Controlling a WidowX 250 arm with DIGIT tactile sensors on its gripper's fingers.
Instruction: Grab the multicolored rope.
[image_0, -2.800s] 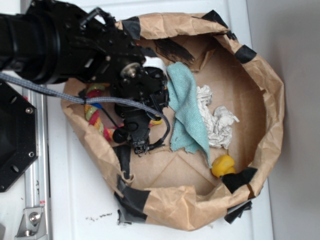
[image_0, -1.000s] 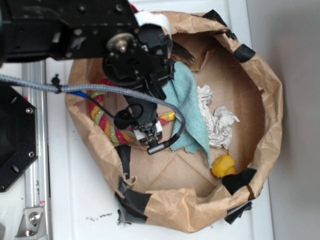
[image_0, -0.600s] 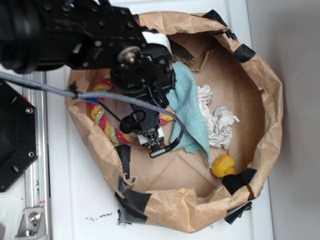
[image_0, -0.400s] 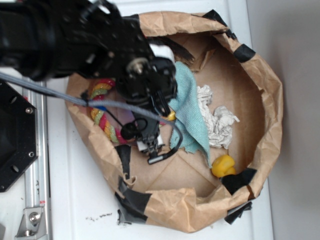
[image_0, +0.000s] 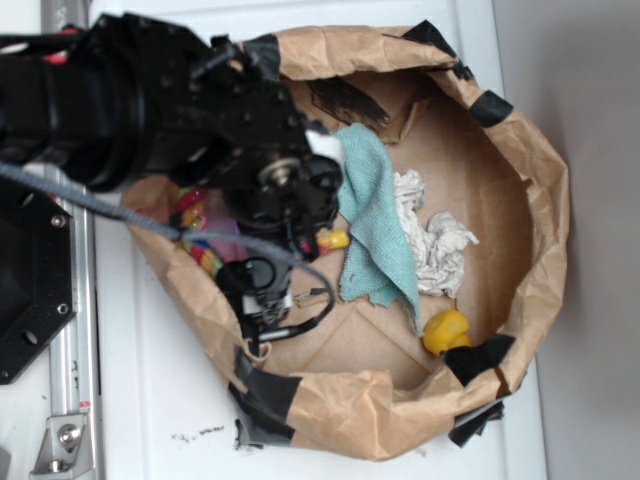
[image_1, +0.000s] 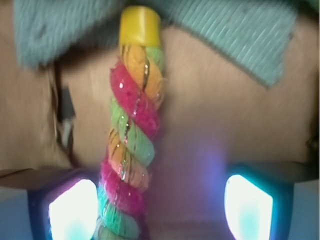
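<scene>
The multicolored rope (image_1: 131, 135) is a thick glossy twist of pink, green and orange strands with a yellow end cap at the top. In the wrist view it runs down between the fingers of my gripper (image_1: 160, 210), close to the left fingertip (image_1: 72, 210) and with a wide gap to the right one. The gripper is open and its fingers glow pale. In the exterior view the black arm (image_0: 200, 110) covers most of the multicolored rope (image_0: 192, 208). Only its left bend and its yellow tip by the cloth show. My fingers are hidden under the wrist there.
A teal cloth (image_0: 375, 225) lies just right of the rope's tip, also the teal cloth (image_1: 240, 35) above it. Crumpled white paper (image_0: 432, 240) and a small yellow toy (image_0: 446, 330) lie further right. All sit in a taped brown paper tub (image_0: 545, 210).
The arm has swung left and down over the rope and now hides more of it. The rope has shifted a little; cloth, paper and toy have stayed where they were.
</scene>
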